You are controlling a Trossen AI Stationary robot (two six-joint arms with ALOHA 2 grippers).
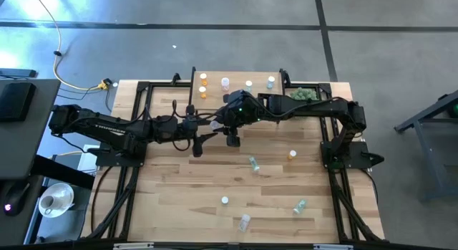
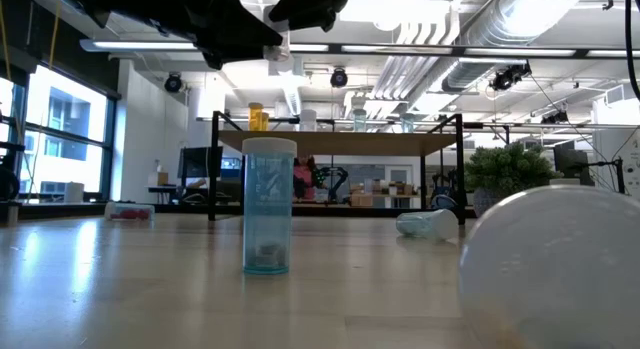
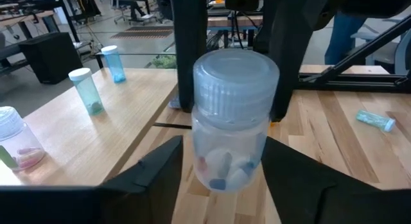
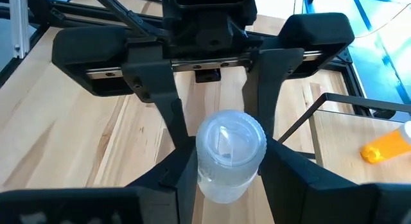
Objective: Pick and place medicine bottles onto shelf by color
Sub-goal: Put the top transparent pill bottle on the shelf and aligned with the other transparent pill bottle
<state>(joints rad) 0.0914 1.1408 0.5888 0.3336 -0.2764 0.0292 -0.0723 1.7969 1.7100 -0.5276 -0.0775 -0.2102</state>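
Between both hands, a clear white-capped bottle (image 3: 234, 128) seems clamped by the right hand (image 4: 221, 161); left hand (image 3: 221, 179) just opening around it.

Open-plan lab or workshop; exposed ceiling ducts (image 2: 500, 29), strip lights, large windows (image 2: 55, 129), worktables with equipment behind.

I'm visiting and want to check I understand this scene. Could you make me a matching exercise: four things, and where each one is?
1. clear plastic pill bottle with white cap
2. blue translucent bottle
3. orange translucent bottles
4. spiky green plant ball

A. on the raised light-wood shelf
B. standing on the wooden tabletop
C. in the air, between left claw and right claw
D. beside the shelf, far right corner

Pairs: 1-C, 2-B, 3-A, 4-D.
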